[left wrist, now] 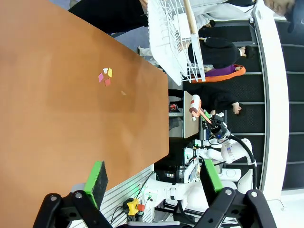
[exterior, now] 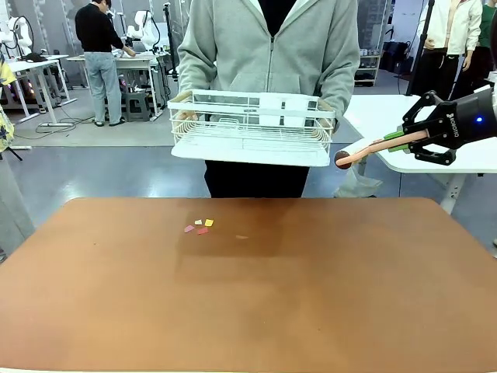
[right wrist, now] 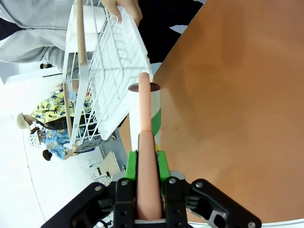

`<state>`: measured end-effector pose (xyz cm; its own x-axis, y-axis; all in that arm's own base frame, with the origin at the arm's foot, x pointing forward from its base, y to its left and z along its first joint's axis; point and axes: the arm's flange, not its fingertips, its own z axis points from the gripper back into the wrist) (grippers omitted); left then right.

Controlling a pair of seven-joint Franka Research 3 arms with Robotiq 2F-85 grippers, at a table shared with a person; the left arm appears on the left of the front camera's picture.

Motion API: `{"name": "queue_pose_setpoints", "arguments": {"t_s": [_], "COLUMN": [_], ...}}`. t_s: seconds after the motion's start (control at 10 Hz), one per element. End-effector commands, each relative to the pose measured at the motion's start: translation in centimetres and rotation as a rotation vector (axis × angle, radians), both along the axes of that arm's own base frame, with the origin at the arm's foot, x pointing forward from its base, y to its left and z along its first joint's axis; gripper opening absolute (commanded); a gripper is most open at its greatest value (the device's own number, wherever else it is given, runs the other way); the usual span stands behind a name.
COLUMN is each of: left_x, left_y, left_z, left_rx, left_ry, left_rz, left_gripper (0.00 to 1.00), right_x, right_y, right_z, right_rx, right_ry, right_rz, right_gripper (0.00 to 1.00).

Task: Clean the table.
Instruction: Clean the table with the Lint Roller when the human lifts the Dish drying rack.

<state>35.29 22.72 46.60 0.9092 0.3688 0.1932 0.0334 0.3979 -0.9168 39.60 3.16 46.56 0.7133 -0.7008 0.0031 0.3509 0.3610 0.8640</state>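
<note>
The reddish-brown table (exterior: 248, 295) carries a small cluster of coloured paper scraps (exterior: 200, 226) near its far middle, also seen in the left wrist view as scraps (left wrist: 105, 76). My right gripper (exterior: 404, 138) hovers beyond the table's far right corner, shut on the pink handle of a lint roller (exterior: 365, 151). In the right wrist view the roller (right wrist: 145, 118) points toward the white wire rack from that gripper (right wrist: 146, 164). My left gripper (left wrist: 154, 178) is open above the table (left wrist: 57, 118), holding nothing.
A person at the far side holds a white wire rack (exterior: 252, 124) with both hands, lifted above the table's far edge. A white-topped table (exterior: 388, 116) stands behind on the right. One faint pinkish scrap (exterior: 241, 237) lies apart from the cluster.
</note>
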Motion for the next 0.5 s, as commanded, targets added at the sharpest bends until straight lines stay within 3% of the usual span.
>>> {"name": "queue_pose_setpoints", "arguments": {"t_s": [0.0, 0.4], "left_x": [-0.13, -0.13], "left_y": [0.17, 0.17], "left_z": [0.07, 0.07], "left_rx": [-0.003, -0.003], "left_ry": [-0.011, -0.011], "left_rz": [0.000, 0.000], "left_gripper": [1.00, 1.00], "right_x": [-0.04, -0.04], "right_y": [0.17, 0.17], "right_z": [0.09, 0.09], "right_rx": [0.001, 0.001], "right_ry": [-0.002, -0.002], "right_rz": [0.004, 0.004], "right_gripper": [0.00, 0.00]}}
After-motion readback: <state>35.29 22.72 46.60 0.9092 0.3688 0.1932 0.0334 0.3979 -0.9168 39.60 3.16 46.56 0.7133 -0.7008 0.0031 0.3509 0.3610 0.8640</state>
